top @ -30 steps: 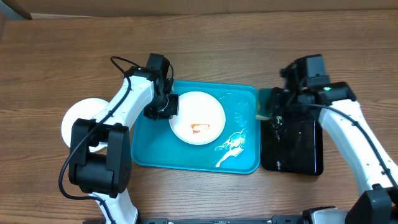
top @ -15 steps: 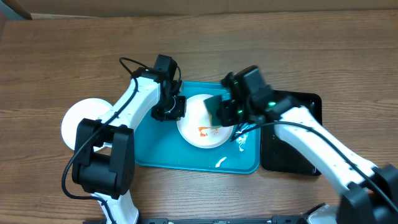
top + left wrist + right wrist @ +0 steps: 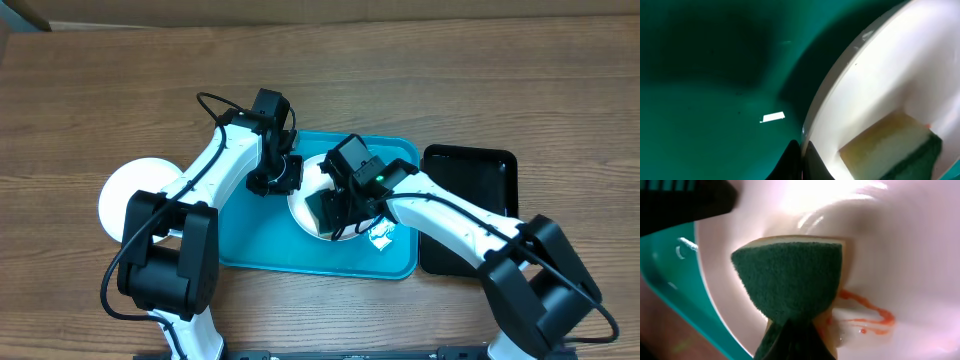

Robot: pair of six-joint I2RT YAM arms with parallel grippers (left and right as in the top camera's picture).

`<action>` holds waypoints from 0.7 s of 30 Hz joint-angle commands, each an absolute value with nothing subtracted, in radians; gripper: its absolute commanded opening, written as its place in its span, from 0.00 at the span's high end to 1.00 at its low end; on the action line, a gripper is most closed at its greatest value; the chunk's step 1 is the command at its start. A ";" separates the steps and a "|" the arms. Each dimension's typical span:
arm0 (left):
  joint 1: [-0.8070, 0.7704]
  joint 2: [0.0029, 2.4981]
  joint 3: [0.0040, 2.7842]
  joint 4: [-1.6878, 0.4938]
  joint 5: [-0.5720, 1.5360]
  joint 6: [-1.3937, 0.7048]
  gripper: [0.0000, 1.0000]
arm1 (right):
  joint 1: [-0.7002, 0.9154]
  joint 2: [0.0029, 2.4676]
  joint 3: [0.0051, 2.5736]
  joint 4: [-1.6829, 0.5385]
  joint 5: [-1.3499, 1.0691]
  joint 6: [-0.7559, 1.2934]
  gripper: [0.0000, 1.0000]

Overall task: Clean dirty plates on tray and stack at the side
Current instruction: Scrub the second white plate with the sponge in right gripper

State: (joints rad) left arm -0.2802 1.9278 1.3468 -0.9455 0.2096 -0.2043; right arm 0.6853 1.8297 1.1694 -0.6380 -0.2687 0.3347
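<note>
A white plate lies on the turquoise tray. My left gripper is shut on the plate's left rim; in the left wrist view the fingertips pinch the rim of the plate. My right gripper is shut on a green-and-yellow sponge, which presses flat on the plate. An orange-red sauce smear shows just right of the sponge. The sponge also shows in the left wrist view. Another white plate sits on the table left of the tray.
A black tray lies right of the turquoise tray. Wet white streaks mark the turquoise tray's right part. Both arms crowd over the tray's middle. Bare wooden table runs along the back.
My right arm has swung left from the black tray with the sponge and set it on the plate. The left gripper and plate have shifted slightly right.
</note>
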 commanded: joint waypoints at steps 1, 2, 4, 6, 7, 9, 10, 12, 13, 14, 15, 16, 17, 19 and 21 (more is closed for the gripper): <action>-0.282 1.909 1.342 -0.946 0.233 -0.217 0.96 | 0.687 1.843 1.179 -0.662 -0.163 0.351 0.96; -0.282 1.909 1.342 -0.948 0.234 -0.217 0.96 | 0.686 1.845 1.179 -0.680 -0.117 0.365 0.96; -0.282 1.909 1.342 -0.954 0.233 -0.217 0.96 | 0.685 1.845 1.179 -0.715 -0.013 0.403 0.96; -0.282 1.909 1.342 -0.962 0.229 -0.217 0.96 | 0.685 1.845 1.179 -0.733 0.052 0.421 0.96; -0.282 1.909 1.342 -0.965 0.226 -0.217 0.96 | 0.685 1.845 1.179 -0.735 0.075 0.420 0.96; -0.282 1.909 1.342 -0.971 0.226 -0.217 0.96 | 0.685 1.845 1.179 -0.730 0.111 0.421 0.96; -0.282 1.909 1.342 -0.973 0.226 -0.216 0.96 | 0.684 1.845 1.179 -0.723 0.121 0.420 0.96; -0.282 1.909 1.342 -0.974 0.226 -0.217 0.96 | 0.684 1.845 1.179 -0.693 0.149 0.420 0.96; -0.283 1.909 1.342 -0.974 0.226 -0.217 0.96 | 0.684 1.845 1.179 -0.678 0.162 0.420 0.96; -0.283 1.909 1.342 -0.975 0.226 -0.217 0.96 | 0.684 1.845 1.179 -0.653 0.183 0.420 0.96; -0.283 1.909 1.342 -0.976 0.226 -0.217 0.96 | 0.684 1.845 1.179 -0.630 0.198 0.420 0.96; -0.283 1.909 1.342 -0.976 0.226 -0.217 0.96 | 0.684 1.845 1.179 -0.601 0.210 0.420 0.96; -0.283 1.909 1.342 -0.979 0.226 -0.217 0.96 | 0.684 1.845 1.179 -0.575 0.210 0.419 0.96; -0.283 1.909 1.342 -0.983 0.226 -0.216 0.96 | 0.684 1.845 1.179 -0.528 0.210 0.418 0.96; -0.283 1.909 1.342 -0.986 0.226 -0.217 0.96 | 0.684 1.845 1.179 -0.494 0.210 0.417 0.96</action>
State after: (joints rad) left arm -0.2798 1.9278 1.3453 -0.9771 0.2203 -0.2111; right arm 0.6884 1.8359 1.1709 -0.5220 0.1505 0.4095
